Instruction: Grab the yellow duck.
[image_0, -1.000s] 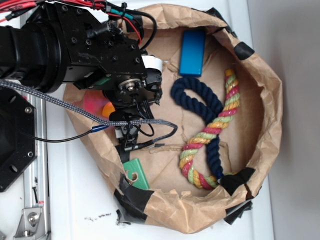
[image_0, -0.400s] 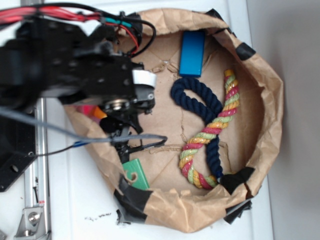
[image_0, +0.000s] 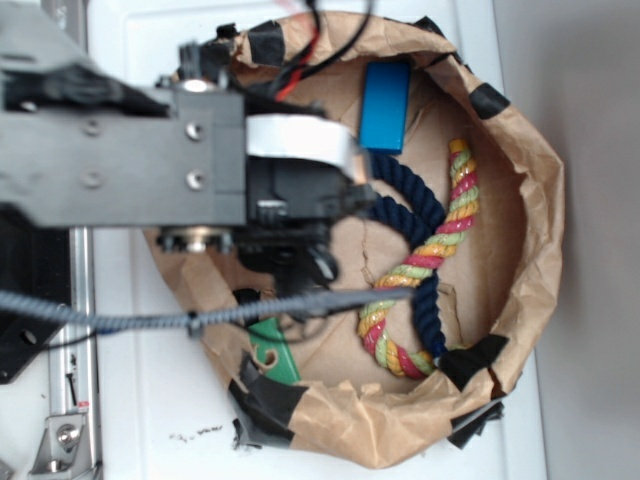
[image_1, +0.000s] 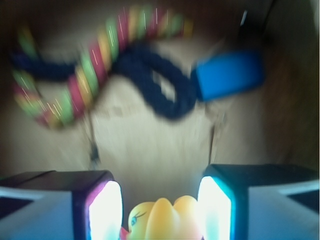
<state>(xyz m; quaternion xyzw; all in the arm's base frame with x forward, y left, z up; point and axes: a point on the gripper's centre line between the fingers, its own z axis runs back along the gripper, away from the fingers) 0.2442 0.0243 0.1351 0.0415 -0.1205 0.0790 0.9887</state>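
While wrist view is blurred, yellow duck (image_1: 162, 219) shows at bottom edge, sitting between end effector (image_1: 160, 210) fingers (image_1: 106, 210). Whether pads touch it, cannot tell. In exterior view arm (image_0: 130, 150) hides duck. Blue block (image_0: 385, 105), dark blue rope (image_0: 410, 205), and multicolour rope (image_0: 430, 255) lie in paper-lined bowl (image_0: 545, 230); green piece (image_0: 275, 350) near bowl edge.

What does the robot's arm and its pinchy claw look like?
The arm is chunky, black and grey, with round screws and a white band. Red wires run along its top, and a grey braided cable crosses below it. The gripper has two blocky dark fingers with pale, glowing inner pads.
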